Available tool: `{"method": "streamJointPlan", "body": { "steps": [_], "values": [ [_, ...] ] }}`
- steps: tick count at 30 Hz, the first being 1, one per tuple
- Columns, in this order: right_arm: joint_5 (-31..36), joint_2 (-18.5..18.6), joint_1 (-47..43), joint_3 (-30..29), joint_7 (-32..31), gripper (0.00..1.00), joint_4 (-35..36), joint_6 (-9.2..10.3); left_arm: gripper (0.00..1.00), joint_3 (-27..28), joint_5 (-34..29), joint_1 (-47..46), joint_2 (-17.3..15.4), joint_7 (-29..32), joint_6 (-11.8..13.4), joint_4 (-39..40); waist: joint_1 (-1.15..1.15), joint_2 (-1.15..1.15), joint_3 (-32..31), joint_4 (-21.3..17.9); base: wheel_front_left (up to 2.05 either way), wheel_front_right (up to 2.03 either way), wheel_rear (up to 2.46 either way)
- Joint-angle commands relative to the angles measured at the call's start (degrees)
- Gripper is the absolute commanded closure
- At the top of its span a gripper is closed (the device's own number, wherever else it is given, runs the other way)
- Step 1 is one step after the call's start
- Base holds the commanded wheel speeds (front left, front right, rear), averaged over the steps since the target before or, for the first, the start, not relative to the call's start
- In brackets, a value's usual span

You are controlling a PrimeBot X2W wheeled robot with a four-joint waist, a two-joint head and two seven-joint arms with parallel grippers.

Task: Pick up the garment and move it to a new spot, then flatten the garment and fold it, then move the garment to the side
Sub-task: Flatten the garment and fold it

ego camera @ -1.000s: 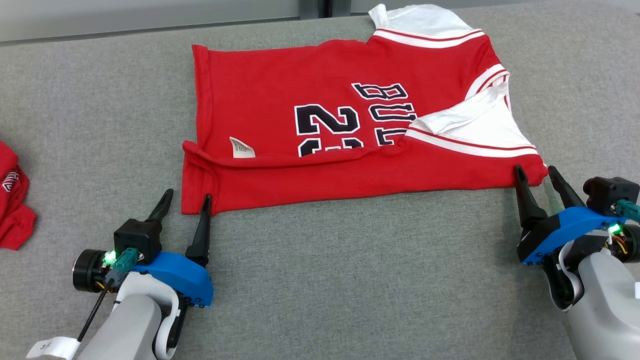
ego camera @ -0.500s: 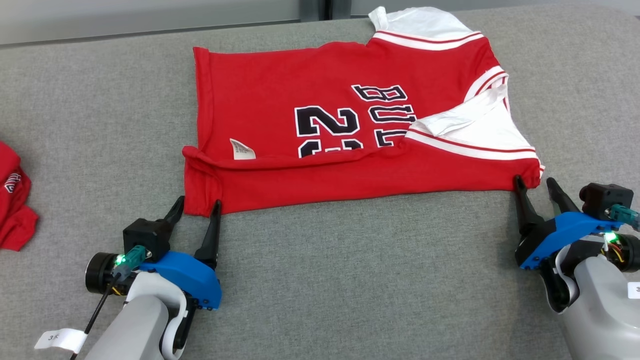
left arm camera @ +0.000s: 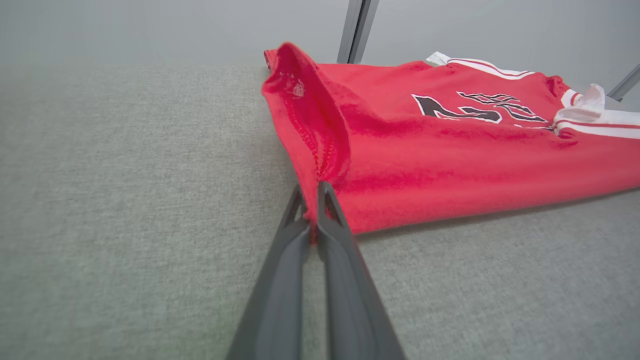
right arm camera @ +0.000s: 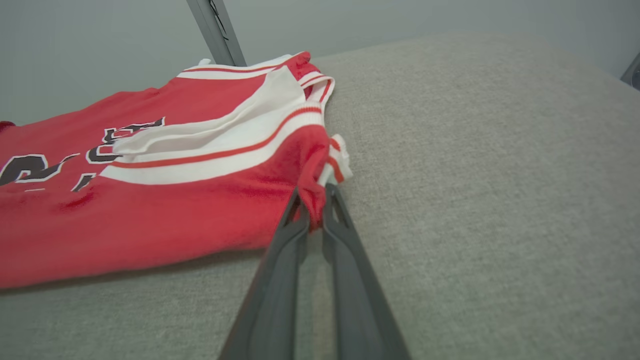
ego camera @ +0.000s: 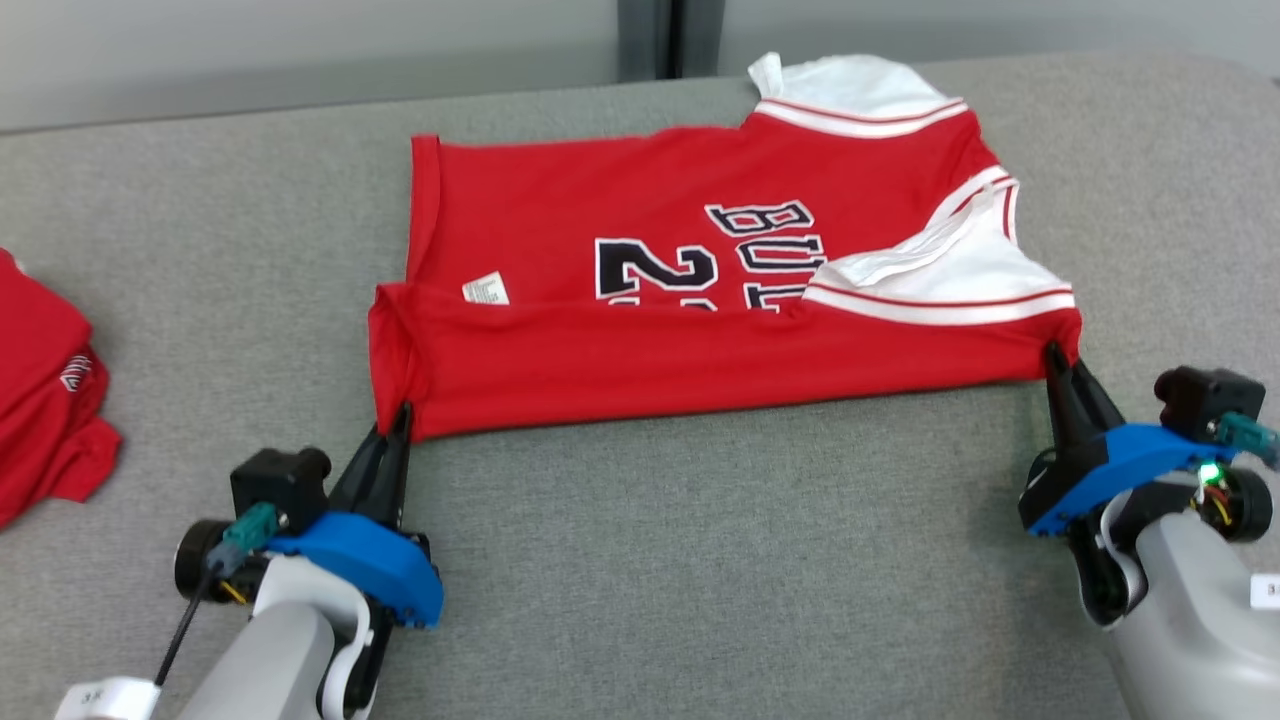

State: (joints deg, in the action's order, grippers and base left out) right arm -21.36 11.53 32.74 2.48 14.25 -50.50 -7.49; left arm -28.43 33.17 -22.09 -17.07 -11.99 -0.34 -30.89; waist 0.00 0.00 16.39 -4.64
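**Head view.** One red jersey (ego camera: 700,270) lies on the grey tabletop (ego camera: 700,560), from the middle to the far side, with the hem to the left and the sleeves to the right. Its near long edge is folded over the body, half covering the black number and lettering. There are two white sleeves with red stripes: one is at the far right corner and one lies across the fold. One white label (ego camera: 485,290) shows beside the fold. The left hand (ego camera: 400,415) is pressed together on the near hem corner, and the right hand (ego camera: 1055,355) pinches the near right corner. One pile of red clothes (ego camera: 45,410) sits at the left edge, well apart from the jersey.

**Left wrist view.** The two fingers of the left hand (left arm camera: 314,192) are closed on the hem corner, with red cloth caught between the tips. The hem stands in a ridge behind them.

**Right wrist view.** The two fingers of the right hand (right arm camera: 314,192) are closed on bunched red cloth, with striped white trim just beside the tips.
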Motion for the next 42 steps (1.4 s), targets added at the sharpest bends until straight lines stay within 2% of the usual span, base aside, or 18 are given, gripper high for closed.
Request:
{"method": "streamJointPlan", "body": {
  "steps": [1, 9, 11, 14, 22, 27, 28, 29, 30, 38, 42],
  "values": [
    [-0.60, 0.15, -1.31, 0.16, 0.22, 1.00, 0.32, -0.01, 1.00, 0.40, 0.18, 0.89, -0.39, -0.47, 0.19, 0.21, 0.00, 0.00, -0.67, -0.18, 0.00, 0.00, 0.00],
    [-3.82, -0.22, -11.16, 1.05, 0.42, 1.00, 7.35, -0.01, 1.00, 1.18, 1.70, 10.28, -0.82, -1.80, 2.55, 4.53, 0.00, 0.00, -6.46, 1.45, 0.00, 0.00, 0.00],
    [-4.38, -0.44, -16.09, 0.71, -0.48, 1.00, 11.24, -0.01, 1.00, 1.32, 2.25, 13.83, -1.20, -1.77, 3.73, 6.77, 0.00, 0.00, -7.97, 2.32, 0.00, 0.00, 0.00],
    [-4.66, -0.63, -19.94, -0.07, -1.21, 1.00, 14.43, -0.01, 1.00, 1.19, 2.70, 15.96, -1.57, -1.56, 4.17, 8.15, 0.00, 0.00, -8.76, 2.94, 0.00, 0.00, 0.00],
    [-3.02, -2.79, -34.62, -5.43, -7.96, 1.00, 30.24, -0.01, 1.00, 1.33, 3.61, 21.54, -2.24, -1.40, 5.92, 12.05, 0.00, 0.00, -9.83, 3.60, 0.00, 0.00, 0.00],
    [-0.60, -5.01, -39.85, -7.99, -12.98, 1.00, 38.14, -0.01, 1.00, 0.95, 4.04, 23.71, -2.28, -0.85, 6.80, 13.93, 0.00, 0.00, -9.51, 3.17, 0.00, 0.00, 0.00],
    [-0.22, -5.33, -40.30, -8.32, -13.64, 0.55, 39.17, -0.01, 1.00, 0.93, 4.03, 23.85, -2.25, -0.89, 6.88, 13.98, 0.00, 0.00, -9.42, 3.13, 0.00, 0.00, 0.00],
    [0.05, -5.67, -40.46, -8.81, -14.26, 0.00, 39.96, -0.01, 0.22, 1.00, 3.76, 23.77, -2.29, -1.02, 7.14, 14.04, 0.00, 0.00, -9.32, 3.07, 0.00, 0.00, 0.00],
    [0.37, -5.99, -40.55, -9.32, -14.57, 0.00, 40.76, -0.01, 0.00, 1.30, 3.65, 23.39, -2.18, -1.29, 7.41, 14.28, 0.00, 0.00, -9.23, 3.03, 0.00, 0.00, 0.00],
    [6.50, -6.45, -36.76, -10.06, -12.17, 0.00, 46.18, -0.02, 0.00, 4.13, 1.63, 20.44, -2.20, -2.84, 8.49, 16.79, 0.00, 0.00, -9.42, 2.28, 0.00, 0.00, 0.00],
    [8.89, -7.00, -34.40, -9.51, -9.38, 0.00, 47.62, -0.02, 0.00, 5.70, -0.20, 18.28, -2.09, -3.20, 7.79, 17.41, 0.00, 0.00, -9.62, 2.15, 0.00, 0.00, 0.00]
  ]
}}
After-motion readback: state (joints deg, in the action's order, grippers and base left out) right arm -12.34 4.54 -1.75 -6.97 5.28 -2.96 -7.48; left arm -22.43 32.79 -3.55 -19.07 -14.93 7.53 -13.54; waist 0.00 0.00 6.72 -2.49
